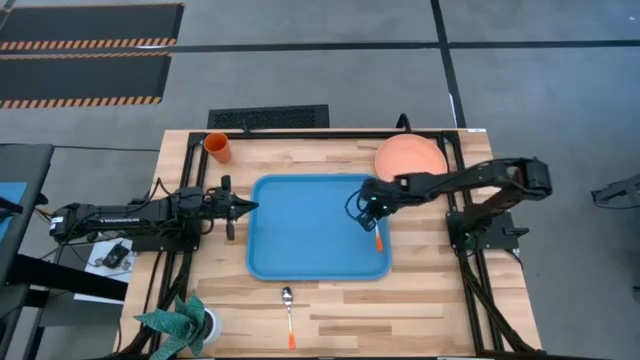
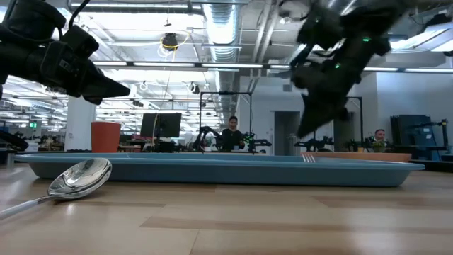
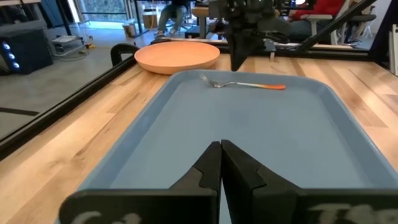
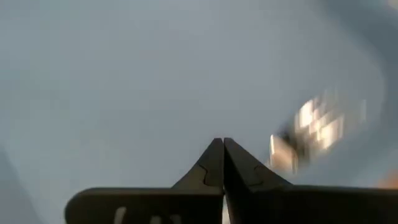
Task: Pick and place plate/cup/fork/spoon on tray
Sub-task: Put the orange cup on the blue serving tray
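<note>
The blue tray lies mid-table. The fork lies flat on the tray's right part, and in the left wrist view its tines point away from its orange handle. My right gripper is shut and empty just above the fork; its tips are closed, with the blurred tines beside them. My left gripper is shut and empty over the tray's left rim. The salmon plate rests on the table at the far right. The orange cup stands at the far left. The spoon lies on the table near the front edge.
A potted plant stands at the near left corner. A black frame rail runs along the table's right side by the plate. Bare wood lies in front of the tray on either side of the spoon.
</note>
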You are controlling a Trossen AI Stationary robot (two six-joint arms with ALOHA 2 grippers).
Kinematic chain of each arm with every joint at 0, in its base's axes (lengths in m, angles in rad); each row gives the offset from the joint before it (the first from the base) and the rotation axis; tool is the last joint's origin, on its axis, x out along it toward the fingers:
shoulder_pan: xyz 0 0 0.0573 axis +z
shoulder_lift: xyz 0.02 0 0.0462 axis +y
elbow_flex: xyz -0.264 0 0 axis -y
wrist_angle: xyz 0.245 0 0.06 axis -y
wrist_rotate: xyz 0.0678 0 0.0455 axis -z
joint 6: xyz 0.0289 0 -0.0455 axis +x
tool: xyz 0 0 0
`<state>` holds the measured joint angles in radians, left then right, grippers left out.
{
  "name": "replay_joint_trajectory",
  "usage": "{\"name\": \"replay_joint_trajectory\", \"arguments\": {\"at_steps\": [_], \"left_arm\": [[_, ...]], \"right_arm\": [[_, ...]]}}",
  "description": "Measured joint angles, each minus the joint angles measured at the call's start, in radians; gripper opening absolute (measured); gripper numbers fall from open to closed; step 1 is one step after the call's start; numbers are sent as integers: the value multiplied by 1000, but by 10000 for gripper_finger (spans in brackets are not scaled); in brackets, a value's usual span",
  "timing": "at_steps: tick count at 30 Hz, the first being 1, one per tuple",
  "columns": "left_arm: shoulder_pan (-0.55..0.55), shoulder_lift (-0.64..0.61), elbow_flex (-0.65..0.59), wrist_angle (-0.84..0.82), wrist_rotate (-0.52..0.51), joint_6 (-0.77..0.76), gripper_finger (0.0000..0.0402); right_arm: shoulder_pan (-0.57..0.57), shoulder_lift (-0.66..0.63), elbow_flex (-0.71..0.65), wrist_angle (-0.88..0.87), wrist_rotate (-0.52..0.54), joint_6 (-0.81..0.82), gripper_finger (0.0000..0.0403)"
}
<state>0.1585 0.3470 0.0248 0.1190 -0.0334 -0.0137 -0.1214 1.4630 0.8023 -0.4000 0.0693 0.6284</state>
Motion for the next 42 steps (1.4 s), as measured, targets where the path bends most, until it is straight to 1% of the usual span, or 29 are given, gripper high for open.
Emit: {"name": "replay_joint_trajectory", "arguments": {"at_steps": [4,7,9,14,17,19,21,25,29,33,36,42], "left_arm": [[0,0,0,4,0,5,0],[0,0,0,3,0,23,0],[0,0,0,3,0,25,0],[0,0,2,12,-5,24,0],[0,6,36,5,-13,22,0],[0,24,68,3,-39,19,0],[0,56,103,-26,-59,18,0],[16,154,206,-137,-85,0,0],[70,279,328,-261,-104,-25,0],[154,410,451,-425,-105,-24,0],[224,503,550,-574,-89,-22,0],[353,663,727,-801,-57,43,0]], "right_arm": [[33,-111,-172,365,112,-118,6],[60,-172,-283,591,192,-213,9],[66,-205,-351,743,226,-275,10],[54,-251,-510,1063,217,-392,4],[36,-252,-601,1265,218,-462,5],[20,-246,-659,1403,215,-492,7],[5,-246,-711,1504,217,-511,7],[-13,-249,-782,1612,218,-525,7],[-10,-249,-793,1598,219,-524,9],[-10,-249,-793,1628,217,-524,10],[-10,-249,-793,1658,189,-531,10],[-13,-249,-793,1661,170,-554,11]]}}
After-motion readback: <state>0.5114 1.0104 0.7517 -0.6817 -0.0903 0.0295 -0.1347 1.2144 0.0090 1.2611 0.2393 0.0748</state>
